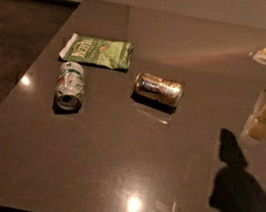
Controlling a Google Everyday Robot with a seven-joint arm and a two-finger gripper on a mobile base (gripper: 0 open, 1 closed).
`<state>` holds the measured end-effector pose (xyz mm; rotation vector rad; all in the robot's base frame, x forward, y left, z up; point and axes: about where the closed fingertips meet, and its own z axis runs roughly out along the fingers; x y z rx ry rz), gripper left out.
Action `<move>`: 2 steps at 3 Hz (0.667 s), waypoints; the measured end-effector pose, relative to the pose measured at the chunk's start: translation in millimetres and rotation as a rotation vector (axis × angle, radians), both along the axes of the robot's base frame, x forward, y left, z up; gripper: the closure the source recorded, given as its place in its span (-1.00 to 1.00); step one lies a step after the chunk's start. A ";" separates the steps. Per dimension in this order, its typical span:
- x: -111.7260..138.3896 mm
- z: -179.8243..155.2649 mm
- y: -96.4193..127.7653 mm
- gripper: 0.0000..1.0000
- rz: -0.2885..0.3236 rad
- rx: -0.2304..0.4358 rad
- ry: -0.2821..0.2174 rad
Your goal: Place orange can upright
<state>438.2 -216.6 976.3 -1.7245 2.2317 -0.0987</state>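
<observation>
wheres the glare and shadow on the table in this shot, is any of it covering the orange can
Camera view: the glossy table throws back bright lamp spots near its front edge and its left edge. Camera view: a large dark shadow lies at the lower right, below the gripper at the right edge. Camera view: the orange can lies on its side mid-table, clear of both, with only its own thin shadow.

Open table (pixel 112 170) lies between hand (pixel 263 121) at right and orange can (pixel 158 89).
</observation>
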 end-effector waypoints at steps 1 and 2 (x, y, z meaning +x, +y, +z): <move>0.1 0.3 0.2 -1.00 0.000 0.000 -0.001; 12.1 5.8 18.5 -1.00 0.016 0.008 -0.009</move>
